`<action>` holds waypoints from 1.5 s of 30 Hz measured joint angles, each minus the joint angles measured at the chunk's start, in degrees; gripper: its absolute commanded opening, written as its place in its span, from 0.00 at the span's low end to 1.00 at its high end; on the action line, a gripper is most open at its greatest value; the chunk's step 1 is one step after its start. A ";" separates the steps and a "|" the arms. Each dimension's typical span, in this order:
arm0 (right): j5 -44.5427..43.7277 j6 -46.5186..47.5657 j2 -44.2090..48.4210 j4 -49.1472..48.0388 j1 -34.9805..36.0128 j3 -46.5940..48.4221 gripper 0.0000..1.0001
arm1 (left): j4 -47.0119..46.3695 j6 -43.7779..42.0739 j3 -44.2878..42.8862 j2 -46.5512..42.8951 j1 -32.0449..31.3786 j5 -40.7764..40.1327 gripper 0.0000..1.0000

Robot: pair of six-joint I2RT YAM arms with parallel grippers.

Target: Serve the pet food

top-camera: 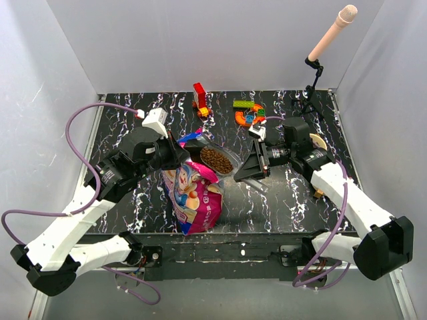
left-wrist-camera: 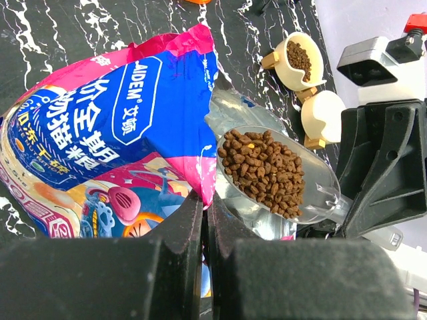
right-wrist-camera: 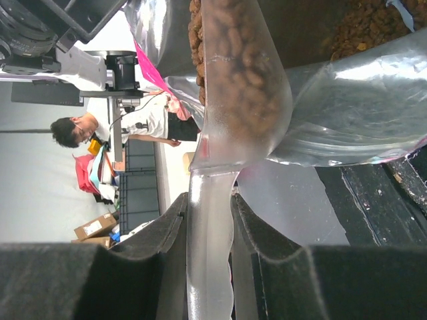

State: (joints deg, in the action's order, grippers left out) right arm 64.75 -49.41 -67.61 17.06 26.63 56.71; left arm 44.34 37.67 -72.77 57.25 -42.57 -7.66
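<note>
The pink, white and blue pet food bag [top-camera: 195, 200] stands open at the table's front centre. My left gripper [top-camera: 175, 155] is shut on its pink top edge [left-wrist-camera: 200, 160], pinched between the jaws [left-wrist-camera: 205, 207]. My right gripper [top-camera: 248, 172] is shut on the handle [right-wrist-camera: 210, 233] of a clear plastic scoop [left-wrist-camera: 313, 193]. The scoop is heaped with brown kibble [left-wrist-camera: 263, 170] and is held level just above the bag's silver-lined mouth [right-wrist-camera: 360, 107]. More kibble [right-wrist-camera: 367, 27] lies inside the bag.
Two cream bowls stand to the right: one holds some kibble [left-wrist-camera: 300, 59], the other [left-wrist-camera: 325, 117] is empty. Colourful toy blocks [top-camera: 200, 100] [top-camera: 248, 113] lie at the back. A microphone stand [top-camera: 312, 80] is at the back right.
</note>
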 measured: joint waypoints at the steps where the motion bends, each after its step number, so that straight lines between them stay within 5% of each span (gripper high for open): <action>1: 0.13 -0.17 0.13 -0.76 0.00 -0.20 0.01 | 0.00 -0.02 0.00 0.00 0.00 0.11 0.00; 8: 0.52 -1.27 1.36 -6.45 -0.02 -3.06 0.01 | -0.17 -0.20 0.15 -0.09 0.13 1.31 0.00; 14: 0.13 -11.17 0.02 -25.05 0.00 -9.55 0.01 | -1.25 -0.20 0.96 -0.50 0.33 2.40 0.00; 25: -1.20 -21.05 -0.72 -39.82 0.00 -13.16 0.01 | -1.05 -0.72 0.94 -0.68 0.42 2.67 0.00; 45: -6.16 -29.51 14.47 -39.95 -8.72 -17.55 0.01 | -1.03 -2.99 0.72 -0.59 0.07 -1.09 0.00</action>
State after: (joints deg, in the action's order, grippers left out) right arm 58.59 -78.91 -53.15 -22.90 17.91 39.16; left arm 43.31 34.68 -72.05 56.66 -42.50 -8.75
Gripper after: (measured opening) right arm 0.334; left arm 0.008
